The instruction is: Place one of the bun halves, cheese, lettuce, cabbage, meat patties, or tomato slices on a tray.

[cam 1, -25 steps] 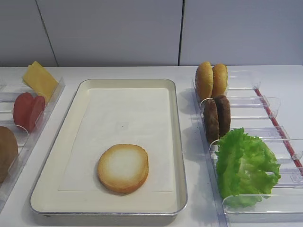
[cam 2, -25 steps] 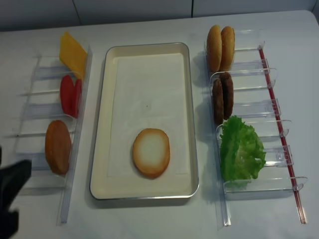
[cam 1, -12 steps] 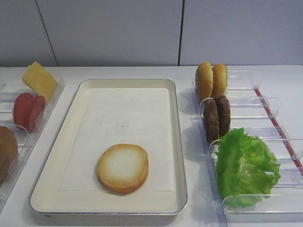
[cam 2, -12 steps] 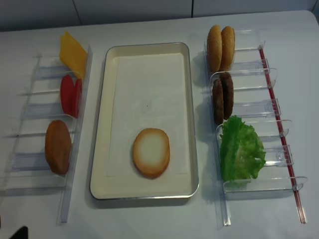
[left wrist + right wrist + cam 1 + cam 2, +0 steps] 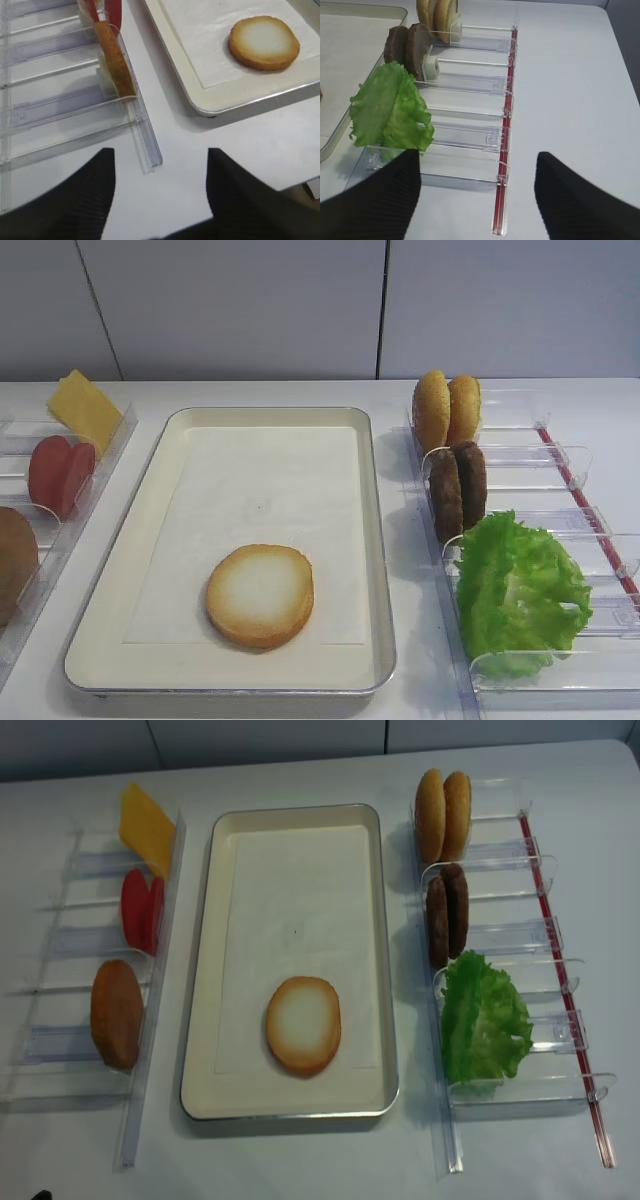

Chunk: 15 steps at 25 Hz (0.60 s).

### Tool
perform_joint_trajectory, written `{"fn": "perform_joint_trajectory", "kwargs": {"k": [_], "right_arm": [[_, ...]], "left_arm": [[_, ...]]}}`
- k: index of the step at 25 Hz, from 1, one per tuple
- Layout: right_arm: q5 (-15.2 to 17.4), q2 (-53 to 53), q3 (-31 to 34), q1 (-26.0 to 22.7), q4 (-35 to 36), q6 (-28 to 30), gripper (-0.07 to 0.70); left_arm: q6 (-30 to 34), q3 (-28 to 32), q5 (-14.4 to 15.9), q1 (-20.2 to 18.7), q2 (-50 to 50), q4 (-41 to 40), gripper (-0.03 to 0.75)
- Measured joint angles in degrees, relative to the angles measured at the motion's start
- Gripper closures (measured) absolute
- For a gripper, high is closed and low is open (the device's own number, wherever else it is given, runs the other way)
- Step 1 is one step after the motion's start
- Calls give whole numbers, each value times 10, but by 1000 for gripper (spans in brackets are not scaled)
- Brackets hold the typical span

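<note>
Bun half [image 5: 260, 595] unmoved on tray [image 5: 375, 540]; left gripper [image 5: 160, 175] withdrawn (both grippers' fingers apart).

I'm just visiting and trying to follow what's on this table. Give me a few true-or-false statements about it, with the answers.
1. A bun half lies flat on the tray, cut face up. True.
2. The lettuce is on the tray beside the bun half. False: it stands in the clear rack to the right of the tray.
3. The two meat patties stand on edge between the lettuce and a pair of small buns. True.
4. The cheese lies between the tomato slices and the tray's near end. False: it sits at the far end of the left rack, beyond the tomato slices.
5. Both grippers are closed on food. False: the left gripper and the right gripper are open and hold nothing.
</note>
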State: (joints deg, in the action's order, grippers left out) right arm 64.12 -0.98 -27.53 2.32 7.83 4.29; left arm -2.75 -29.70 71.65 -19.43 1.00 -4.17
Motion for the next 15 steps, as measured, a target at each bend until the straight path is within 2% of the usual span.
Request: {"fn": "perform_joint_trajectory", "kwargs": {"k": [1,3,15], "right_arm": [[0,0,0,0,0,0,109],[0,0,0,0,0,0,109],[0,0,1,0,0,0,109]], "left_arm": [[0,6,-15,0,0,5,312],[0,17,-27,0,0,10,312],[0,17,-36,0,0,-6,313]]}}
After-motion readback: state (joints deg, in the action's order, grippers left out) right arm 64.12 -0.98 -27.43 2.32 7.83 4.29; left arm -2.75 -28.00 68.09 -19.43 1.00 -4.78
